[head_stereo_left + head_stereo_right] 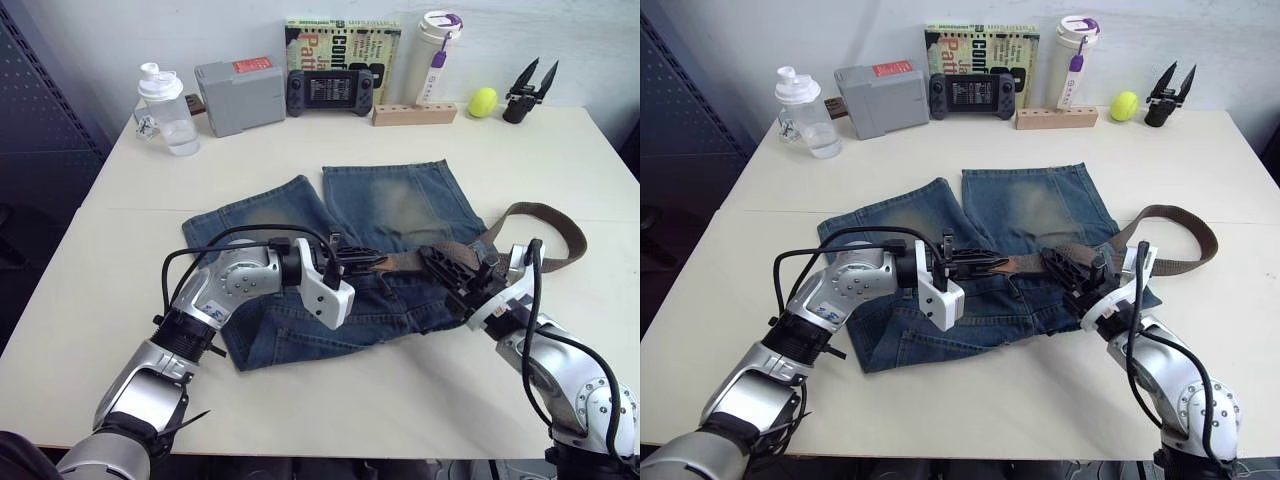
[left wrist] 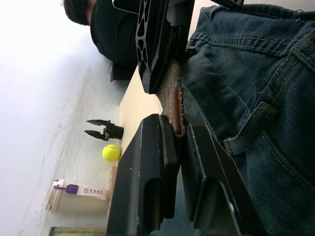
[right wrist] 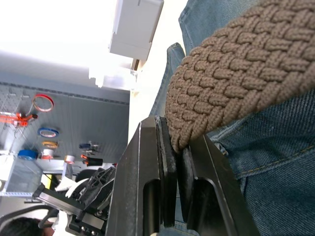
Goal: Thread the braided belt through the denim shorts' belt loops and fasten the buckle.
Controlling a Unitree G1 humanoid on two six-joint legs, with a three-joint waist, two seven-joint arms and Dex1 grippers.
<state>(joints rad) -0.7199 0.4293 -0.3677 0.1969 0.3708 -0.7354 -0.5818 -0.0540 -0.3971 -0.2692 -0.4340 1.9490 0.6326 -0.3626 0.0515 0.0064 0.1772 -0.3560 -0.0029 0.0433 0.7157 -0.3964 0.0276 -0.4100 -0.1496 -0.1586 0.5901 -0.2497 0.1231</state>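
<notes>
Left end effector (image 1: 362, 264) pinches braided belt (image 1: 540, 215) tan tip; right end effector (image 1: 452, 268) clamps woven strap. Risk: opposed pulling bunches denim shorts (image 1: 400, 205), tip slips.

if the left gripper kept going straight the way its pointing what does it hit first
Probably the right gripper. The left gripper, shut on the braided belt tan end, points along the waistband of the denim shorts toward it. Depth between them is unclear.
</notes>
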